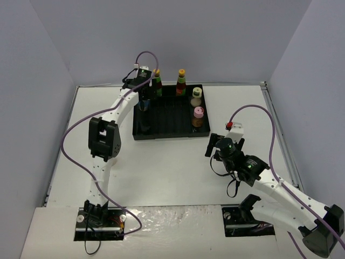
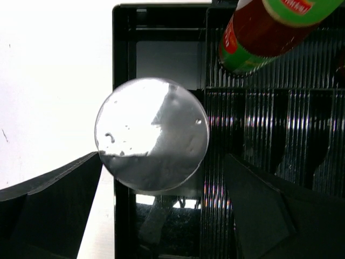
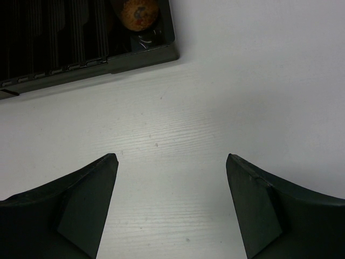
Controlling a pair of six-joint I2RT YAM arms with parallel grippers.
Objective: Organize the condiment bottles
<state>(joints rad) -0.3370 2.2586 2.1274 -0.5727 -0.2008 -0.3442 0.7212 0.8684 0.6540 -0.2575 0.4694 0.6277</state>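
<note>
Both sets of jaws stand apart. The left jaws hang over the far left corner of the black tray (image 1: 167,136), and a silver-capped jar (image 2: 152,141) stands upright between them. A gap shows only on the right side of its cap, so the right finger doesn't touch it. Just right of the jar stands a slim red bottle (image 2: 259,38) with a green band. A cream bottle (image 1: 196,97) and a pink-capped bottle (image 1: 198,116) stand along the tray's right side. The right jaws hover over bare worktop (image 3: 226,97), near of the tray's near right corner, with nothing between them.
</note>
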